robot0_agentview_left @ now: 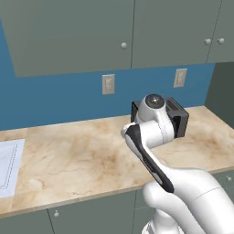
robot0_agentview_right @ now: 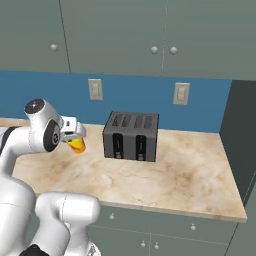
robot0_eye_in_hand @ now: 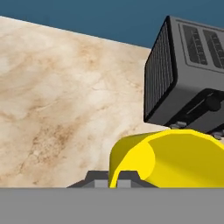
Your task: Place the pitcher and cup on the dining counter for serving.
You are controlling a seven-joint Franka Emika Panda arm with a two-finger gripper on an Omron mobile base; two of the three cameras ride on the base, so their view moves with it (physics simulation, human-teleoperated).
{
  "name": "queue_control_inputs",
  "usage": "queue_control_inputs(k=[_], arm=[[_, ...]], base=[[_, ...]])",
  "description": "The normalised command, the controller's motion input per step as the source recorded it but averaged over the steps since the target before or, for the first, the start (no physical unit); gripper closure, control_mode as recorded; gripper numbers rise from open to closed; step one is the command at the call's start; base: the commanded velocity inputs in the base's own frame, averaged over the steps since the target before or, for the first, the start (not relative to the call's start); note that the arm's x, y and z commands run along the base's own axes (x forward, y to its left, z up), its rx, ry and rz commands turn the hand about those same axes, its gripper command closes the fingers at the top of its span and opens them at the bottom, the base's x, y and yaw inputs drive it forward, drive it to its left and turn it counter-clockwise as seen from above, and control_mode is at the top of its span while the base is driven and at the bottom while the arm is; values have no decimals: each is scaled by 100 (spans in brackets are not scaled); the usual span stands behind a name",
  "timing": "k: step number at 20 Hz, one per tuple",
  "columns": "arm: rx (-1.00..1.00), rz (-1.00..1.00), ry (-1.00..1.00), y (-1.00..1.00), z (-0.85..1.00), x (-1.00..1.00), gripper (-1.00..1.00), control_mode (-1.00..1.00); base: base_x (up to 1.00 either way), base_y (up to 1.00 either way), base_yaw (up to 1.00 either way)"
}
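Observation:
My gripper (robot0_agentview_right: 74, 136) is shut on the cup (robot0_agentview_right: 77, 145), a small bright yellow cylinder that hangs just above the marble-look worktop, left of a toaster. In the hand view the cup (robot0_eye_in_hand: 175, 157) lies large and tilted at the bottom right, and its rim sits between the dark finger tips of the gripper (robot0_eye_in_hand: 114, 180). The pitcher and the dining counter are out of view.
A dark four-slot toaster (robot0_agentview_right: 131, 136) (robot0_eye_in_hand: 188, 74) (robot0_agentview_left: 180, 119) stands on the beige worktop (robot0_agentview_right: 190, 175) against the blue wall, close to the cup's right. A white sink edge (robot0_agentview_left: 8, 167) lies at the far left. Grey-green cabinets (robot0_agentview_left: 73, 36) hang above.

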Motion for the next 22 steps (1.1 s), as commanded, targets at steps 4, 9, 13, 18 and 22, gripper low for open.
queue_control_inputs(k=[4,9,13,18,22], arm=[[0,3,1,0,1,0,100,100],[0,0,0,0,0,0,100,100],[0,0,0,0,0,0,100,100],[0,0,0,0,0,0,100,100],[0,0,0,0,0,0,100,100]], base=[[-25,0,21],[-80,12,63],[-40,9,97],[-5,0,100],[0,0,100]])
